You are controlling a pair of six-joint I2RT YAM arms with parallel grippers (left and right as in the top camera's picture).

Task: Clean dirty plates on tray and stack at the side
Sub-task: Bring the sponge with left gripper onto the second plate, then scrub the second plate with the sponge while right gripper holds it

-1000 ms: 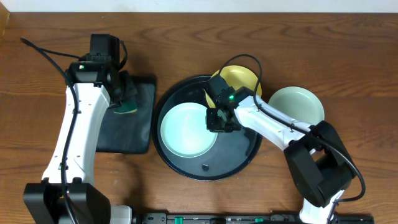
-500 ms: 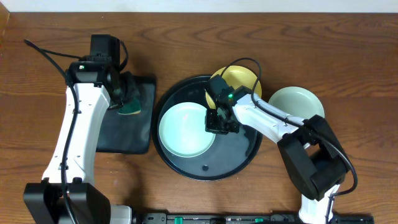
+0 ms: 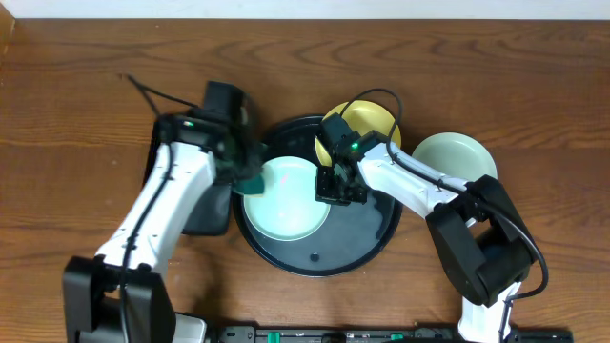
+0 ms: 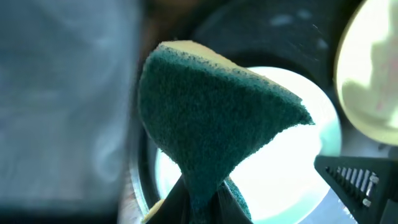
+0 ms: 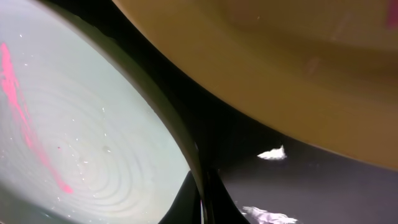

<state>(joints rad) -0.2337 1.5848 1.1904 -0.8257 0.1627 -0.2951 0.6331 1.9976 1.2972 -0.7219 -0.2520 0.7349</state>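
A pale mint plate lies in the round black tray. My right gripper is shut on its right rim. In the right wrist view the plate bears a pink streak and the fingers pinch its edge. My left gripper is shut on a green sponge over the plate's left edge; the sponge fills the left wrist view above the plate. The yellow plate leans on the tray's far rim. A second mint plate sits on the table to the right.
A rectangular black tray lies left of the round tray, partly under my left arm. White glints of light show on the round tray's floor. Brown wooden table all round.
My left arm has swung right with the sponge, from over the rectangular tray to the mint plate's left edge. The right arm has stayed on the plate's rim.
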